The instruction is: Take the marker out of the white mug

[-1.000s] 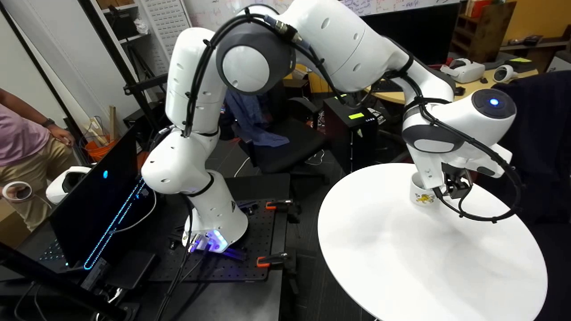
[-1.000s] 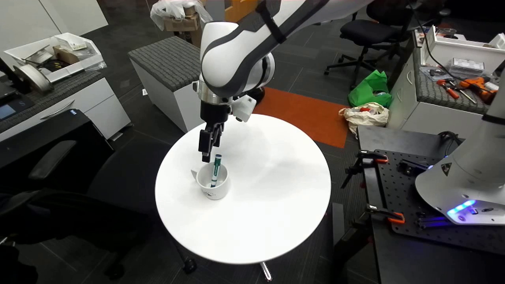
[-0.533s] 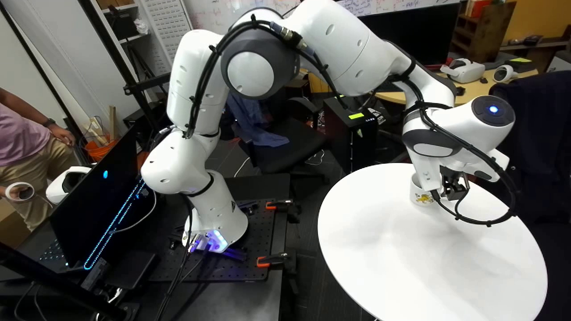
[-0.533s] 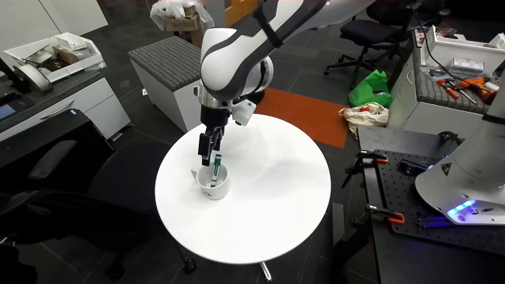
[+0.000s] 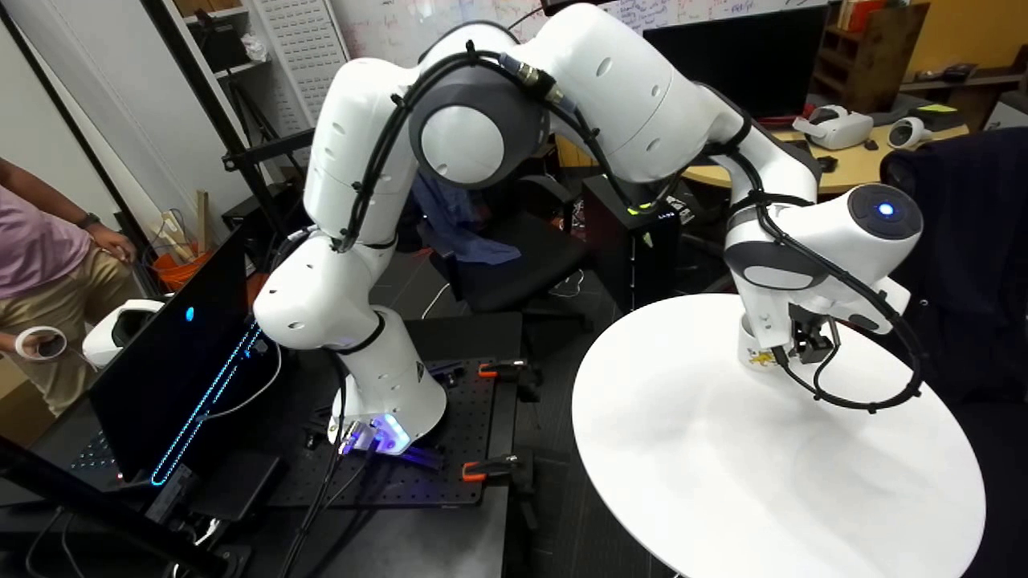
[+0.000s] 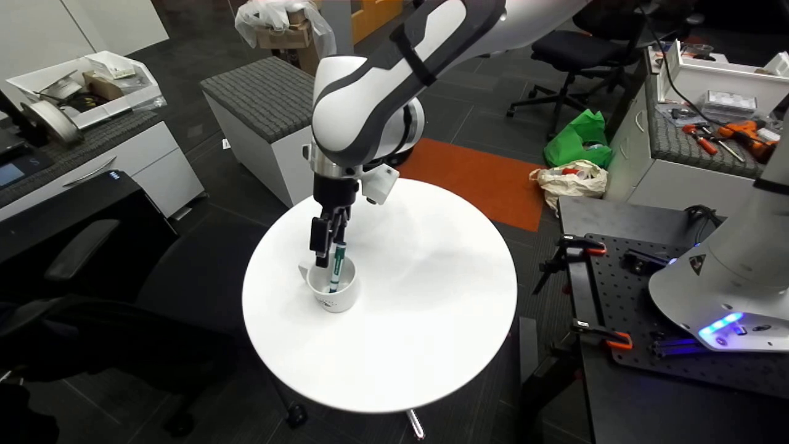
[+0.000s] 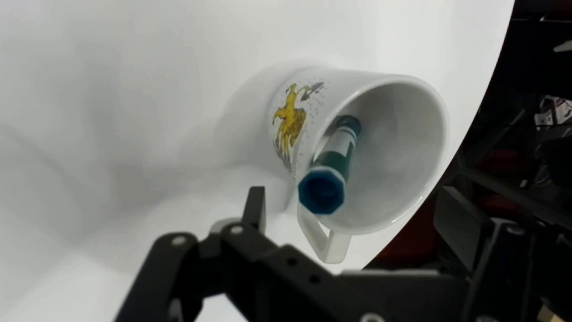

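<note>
In the wrist view, a white mug [image 7: 397, 152] stands on a white table [image 7: 156, 67], its handle [image 7: 333, 250] on the near side and a yellow picture [image 7: 291, 120] on its left wall. A green marker [image 7: 335, 162] stands tilted inside it, blue end up, toward the near left. The gripper [image 7: 352, 197] has its fingers [image 7: 256, 208] spread wide apart.

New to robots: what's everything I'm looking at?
round table: 1, white, under the white mug
white mug: 1, white, on the round table
marker: 1, green with blue end, in the white mug
dark table: 1, dark grey, under the robot arm
clamps: 2, black and orange, on the dark table
green bag: 1, green, on the floor
chairs: at least 2, black, on the floor
person: 1, pink-shirted, at an exterior view's left edge
background clutter: uncounted, mixed colours, all around
robot arm: 1, white and grey, on the dark table
gripper: 1, black, open, by the white mug
</note>
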Tool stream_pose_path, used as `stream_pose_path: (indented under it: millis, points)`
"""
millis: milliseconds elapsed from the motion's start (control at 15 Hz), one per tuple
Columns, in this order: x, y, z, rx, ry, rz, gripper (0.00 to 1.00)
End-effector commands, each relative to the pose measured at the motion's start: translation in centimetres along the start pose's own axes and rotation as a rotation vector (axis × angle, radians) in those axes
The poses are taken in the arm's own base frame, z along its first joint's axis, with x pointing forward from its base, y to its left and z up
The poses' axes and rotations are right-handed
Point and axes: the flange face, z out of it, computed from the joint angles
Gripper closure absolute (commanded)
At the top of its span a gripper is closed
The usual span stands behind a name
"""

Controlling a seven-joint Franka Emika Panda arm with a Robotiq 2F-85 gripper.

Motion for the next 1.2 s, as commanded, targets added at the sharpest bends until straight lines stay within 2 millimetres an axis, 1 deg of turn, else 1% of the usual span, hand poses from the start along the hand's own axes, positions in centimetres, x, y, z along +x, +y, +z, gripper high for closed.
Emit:
stream_pose_path:
  millis: [0,67,133,400,467,533,600,667,733,933,1000,1133]
  points:
    - [0.68,-0.31,0.17,0.029,0.005,0.03,0.3]
    - [0.69,-0.38,0.25,0.03,0.004,0.03,0.32]
    - [0.7,-0.43,0.31,0.031,0.004,0.031,0.39]
    - [0.67,-0.46,0.31,0.033,0.004,0.036,0.71]
    - [0.61,-0.42,0.24,0.032,0.004,0.039,0.73]
    - [0.54,-0.34,0.16,0.031,0.005,0.043,0.52]
    - [0.47,-0.31,0.08,0.029,0.006,0.049,0.41]
    - [0.41,-0.29,0.02,0.03,0.007,0.053,0.39]
    - [0.34,-0.3,-0.03,0.029,0.006,0.055,0.33]
    - [0.06,-0.27,-0.21,0.026,0.008,0.061,0.11]
    - [-0.01,-0.24,-0.25,0.025,0.008,0.063,0.09]
    - [-0.21,-0.24,-0.37,0.024,0.009,0.069,0.09]
